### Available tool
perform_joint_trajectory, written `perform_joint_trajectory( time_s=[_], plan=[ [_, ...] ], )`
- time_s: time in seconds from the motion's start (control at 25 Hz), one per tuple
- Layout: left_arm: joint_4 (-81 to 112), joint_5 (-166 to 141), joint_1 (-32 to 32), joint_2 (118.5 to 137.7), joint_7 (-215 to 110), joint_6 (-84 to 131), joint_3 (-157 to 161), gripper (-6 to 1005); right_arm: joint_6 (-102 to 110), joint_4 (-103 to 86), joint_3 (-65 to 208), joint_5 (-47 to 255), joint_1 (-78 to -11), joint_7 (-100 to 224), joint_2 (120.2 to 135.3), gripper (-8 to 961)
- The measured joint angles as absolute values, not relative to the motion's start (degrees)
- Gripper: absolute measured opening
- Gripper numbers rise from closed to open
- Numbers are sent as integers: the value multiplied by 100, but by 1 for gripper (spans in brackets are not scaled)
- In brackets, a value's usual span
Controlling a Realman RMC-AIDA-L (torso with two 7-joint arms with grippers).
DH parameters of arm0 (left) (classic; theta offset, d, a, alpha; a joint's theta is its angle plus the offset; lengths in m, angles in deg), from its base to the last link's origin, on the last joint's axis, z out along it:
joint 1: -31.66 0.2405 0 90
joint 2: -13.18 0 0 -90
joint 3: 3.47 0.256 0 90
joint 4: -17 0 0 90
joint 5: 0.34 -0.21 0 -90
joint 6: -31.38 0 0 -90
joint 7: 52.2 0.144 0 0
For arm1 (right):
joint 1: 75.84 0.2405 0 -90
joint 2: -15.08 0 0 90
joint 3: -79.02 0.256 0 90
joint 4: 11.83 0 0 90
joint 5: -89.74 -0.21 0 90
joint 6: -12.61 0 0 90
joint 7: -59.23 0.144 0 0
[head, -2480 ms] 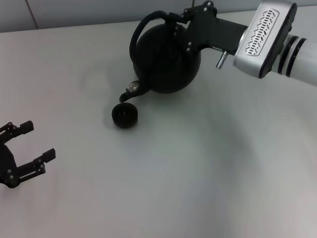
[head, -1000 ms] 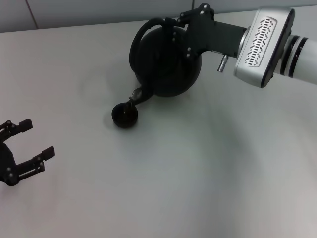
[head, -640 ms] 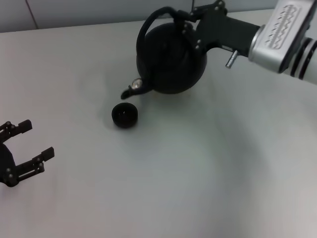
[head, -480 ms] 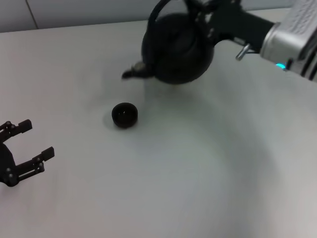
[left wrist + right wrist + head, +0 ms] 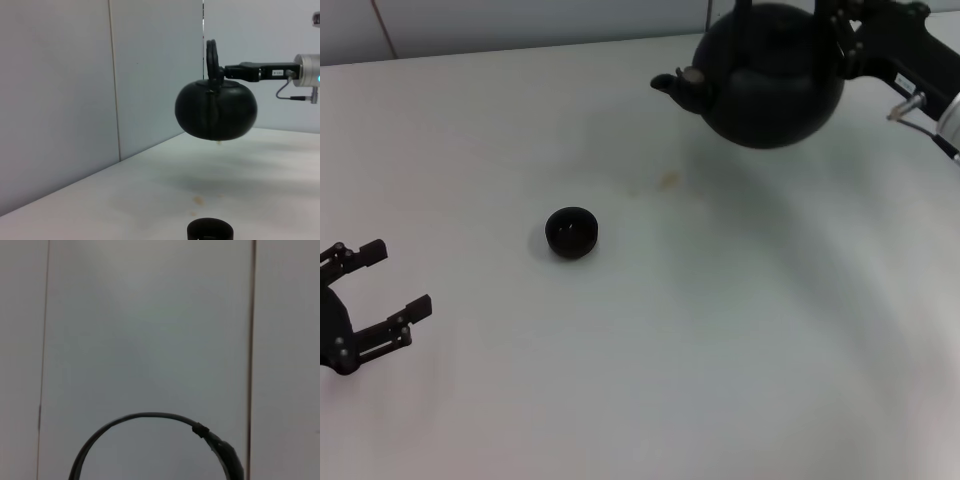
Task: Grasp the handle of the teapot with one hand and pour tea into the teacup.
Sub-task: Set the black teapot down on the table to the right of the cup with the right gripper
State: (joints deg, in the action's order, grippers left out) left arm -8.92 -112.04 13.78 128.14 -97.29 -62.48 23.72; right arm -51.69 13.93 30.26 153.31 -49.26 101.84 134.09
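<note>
The black teapot (image 5: 770, 80) hangs level in the air at the table's far right, its spout pointing left, well apart from the teacup. It also shows in the left wrist view (image 5: 216, 111). My right gripper (image 5: 842, 22) is shut on the handle (image 5: 212, 55), whose arched hoop shows in the right wrist view (image 5: 150, 418). The small black teacup (image 5: 571, 232) stands on the table left of centre, and its rim shows in the left wrist view (image 5: 210, 231). My left gripper (image 5: 396, 280) is open and empty at the near left.
A small yellowish spot (image 5: 668, 180) lies on the white table (image 5: 720, 330) between the teacup and the teapot; it also shows in the left wrist view (image 5: 199, 200). A pale panelled wall (image 5: 75, 100) stands behind the table.
My right gripper has lifted the teapot away from the teacup, levelled it from its tilt and carried it to the far right. The left arm has not moved.
</note>
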Motion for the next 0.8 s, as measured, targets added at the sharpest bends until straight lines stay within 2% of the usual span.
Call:
perform_joint_trajectory(
  time_s=[0.8],
  plan=[
    [-892,-11209,1360,12881,-9729,-6230,2372,824,-4939,421,3042,15323,-4854,9637,13414,73]
  ],
)
